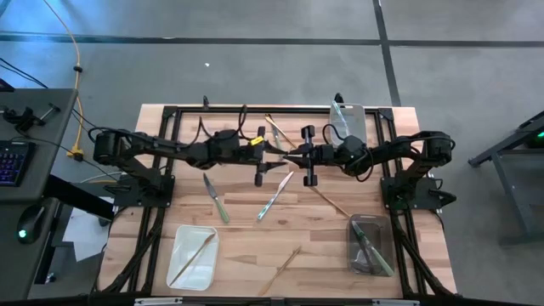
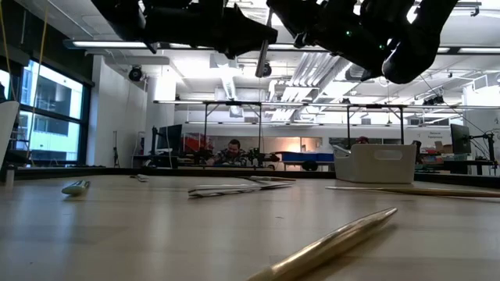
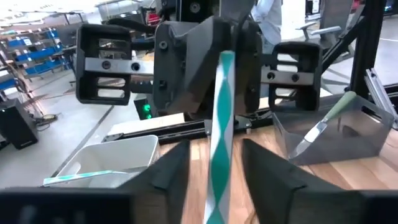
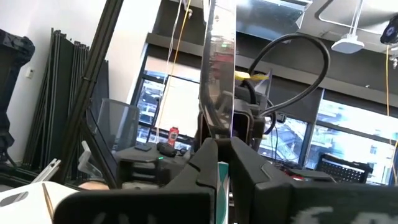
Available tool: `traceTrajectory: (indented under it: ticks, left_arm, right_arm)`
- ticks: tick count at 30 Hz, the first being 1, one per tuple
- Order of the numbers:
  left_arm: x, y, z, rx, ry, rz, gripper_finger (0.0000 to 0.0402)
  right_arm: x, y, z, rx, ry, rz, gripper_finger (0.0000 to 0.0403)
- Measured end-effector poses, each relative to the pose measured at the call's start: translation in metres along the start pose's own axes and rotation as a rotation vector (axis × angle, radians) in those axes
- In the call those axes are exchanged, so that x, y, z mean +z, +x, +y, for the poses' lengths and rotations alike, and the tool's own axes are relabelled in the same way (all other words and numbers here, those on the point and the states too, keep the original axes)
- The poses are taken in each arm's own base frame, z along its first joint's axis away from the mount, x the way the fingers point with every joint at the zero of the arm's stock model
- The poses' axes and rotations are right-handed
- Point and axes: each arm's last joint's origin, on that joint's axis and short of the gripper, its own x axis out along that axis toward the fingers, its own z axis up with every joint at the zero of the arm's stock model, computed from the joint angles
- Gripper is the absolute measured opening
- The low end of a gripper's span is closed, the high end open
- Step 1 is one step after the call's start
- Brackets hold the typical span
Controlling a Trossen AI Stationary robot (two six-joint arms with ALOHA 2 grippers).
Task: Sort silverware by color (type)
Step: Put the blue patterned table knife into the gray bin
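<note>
Silverware item under transfer: one light-blue-handled utensil (image 3: 219, 143), held aloft above mid-table between both arms. The right gripper (image 1: 297, 158) is clamped on it, its silver end rising past those jaws in the right wrist view. The left gripper (image 1: 270, 156) faces it nose to nose, jaws apart and straddling the handle, not visibly bearing on it. The utensil's long axis runs across the line joining the two grippers. Judgement: a handover, with the left jaws needing to close squarely on the handle. Other pieces lie on the table (image 1: 246, 246) and in trays (image 1: 194, 256).
</note>
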Motion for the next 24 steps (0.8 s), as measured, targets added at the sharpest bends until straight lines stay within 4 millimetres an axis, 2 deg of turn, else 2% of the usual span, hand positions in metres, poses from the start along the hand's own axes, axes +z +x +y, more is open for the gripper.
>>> traceTrajectory:
  ticks: [6, 10, 15, 18, 24]
  left_arm:
    - [-0.004, -0.001, 0.003, -0.056, 0.010, 0.029, 0.0027]
    - [-0.001, -0.005, 0.006, -0.062, 0.034, 0.088, 0.0026]
    - [0.007, -0.007, 0.015, -0.012, 0.092, 0.262, 0.0026]
    - [0.010, -0.010, 0.021, 0.028, 0.127, 0.362, 0.0026]
    - [0.011, -0.015, 0.031, 0.087, 0.200, 0.545, 0.0026]
  right_arm:
    - [-0.001, 0.000, 0.000, 0.002, 0.009, 0.013, 0.0000]
    - [-0.004, 0.000, 0.000, 0.000, 0.041, 0.042, 0.0000]
    - [-0.009, -0.005, -0.008, -0.082, 0.097, 0.118, 0.0011]
    - [-0.005, -0.010, -0.013, -0.138, 0.108, 0.181, 0.0042]
    - [0.019, -0.023, -0.024, -0.250, 0.116, 0.351, 0.0120]
